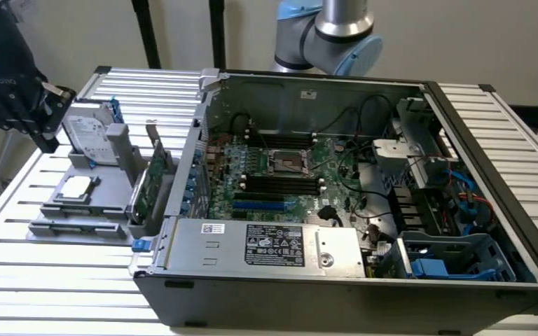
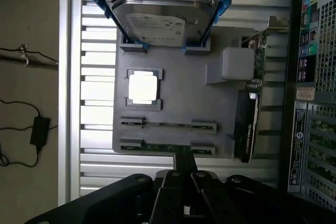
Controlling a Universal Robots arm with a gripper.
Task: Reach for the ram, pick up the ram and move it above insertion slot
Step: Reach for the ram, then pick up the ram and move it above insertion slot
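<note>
Ram [image 2: 157,147] stands on edge in the grey fixture [image 2: 173,103], cradled at both ends, in the fixture's row nearest the gripper [image 2: 184,162]. A second stick [image 2: 168,125] sits parallel in the next row, between the ram and the processor [image 2: 143,87]. The gripper hangs over the fixture's edge, its tip well above the ram's level. There is no contact, and it is closed on nothing. Nothing is lifted.

Step in hand, by my judgement: the reach. Done well, the gripper keeps square to the stick, centred between the cradles, and clear of the second stick and the expansion card [image 2: 251,124] at the fixture's side (a skewed grasp would likely bind in the cradles).

Writing: the hard drive [image 2: 157,27] at the fixture's far end carries a printed label. The computer case [image 1: 344,210], beside the fixture on the desk [image 1: 54,280], has a black label on its power supply [image 1: 274,246]. Neither text is legible.
</note>
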